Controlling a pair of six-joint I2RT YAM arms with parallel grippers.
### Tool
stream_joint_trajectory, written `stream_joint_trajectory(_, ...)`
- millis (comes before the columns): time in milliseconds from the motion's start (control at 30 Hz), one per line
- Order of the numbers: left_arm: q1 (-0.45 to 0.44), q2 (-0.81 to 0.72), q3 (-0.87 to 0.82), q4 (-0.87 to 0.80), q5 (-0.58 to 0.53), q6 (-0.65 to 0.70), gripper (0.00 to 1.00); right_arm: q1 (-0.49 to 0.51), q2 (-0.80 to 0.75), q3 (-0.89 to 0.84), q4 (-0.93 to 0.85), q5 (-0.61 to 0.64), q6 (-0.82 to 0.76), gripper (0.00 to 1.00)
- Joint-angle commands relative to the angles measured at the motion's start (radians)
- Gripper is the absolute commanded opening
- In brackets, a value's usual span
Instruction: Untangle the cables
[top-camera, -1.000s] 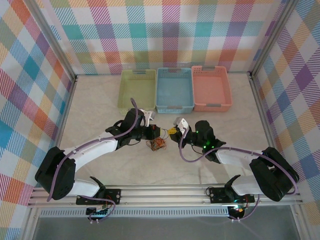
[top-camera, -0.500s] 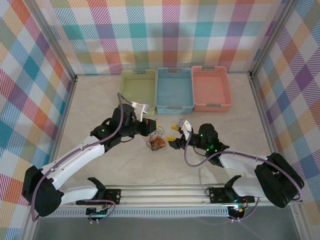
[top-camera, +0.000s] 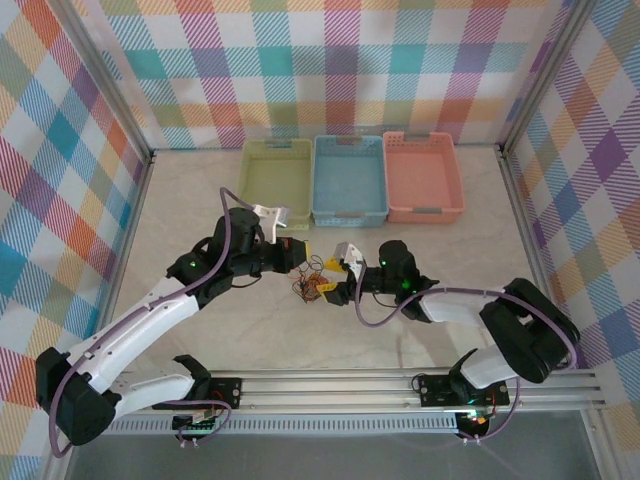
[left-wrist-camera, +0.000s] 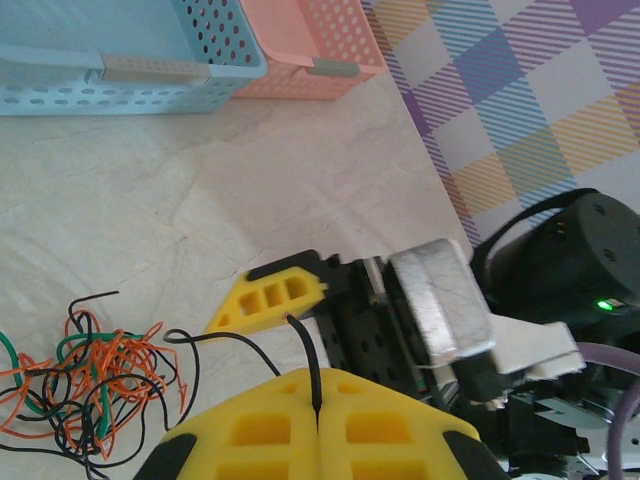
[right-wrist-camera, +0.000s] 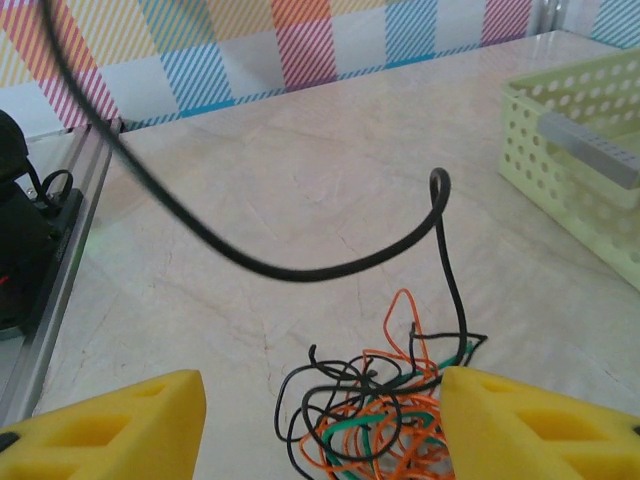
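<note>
**Top view.** Over the last 1 s the right gripper (top-camera: 330, 276) has slid left up to the cables (top-camera: 312, 289). These lie in 1 knot on the table (top-camera: 190, 215) between the 2 arms. Its jaws stand wide apart and empty, well above the knot. The left gripper (top-camera: 300, 250) has drawn back from the pile, closed on 1 black strand (left-wrist-camera: 313, 355) that arches away from it. The right gripper hovers clear of the knot while that strand is pulled. No wire is yet free.

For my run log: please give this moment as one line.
left tool: shut on black cable; right tool: open, facing tangle; task: not finished
</note>
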Motion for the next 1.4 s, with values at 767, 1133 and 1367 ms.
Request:
stream_joint_trajectory(767,-0.001,-0.185,0.135,-0.126,0.078,-0.104,0.00,0.019,0.222,0.230,0.001,-0.165,0.067,0.33)
stream_joint_trajectory(1133,-0.001,-0.285,0.173,-0.208,0.103,-0.107,0.00,0.018,0.187,0.216,-0.001,-0.068,-0.010,0.09)
stream_joint_trajectory(1367,-0.001,-0.380,0.197,-0.325,0.072,-0.053,0.00,0.018,0.023,0.195,-0.059,0.035,-0.097,0.00)
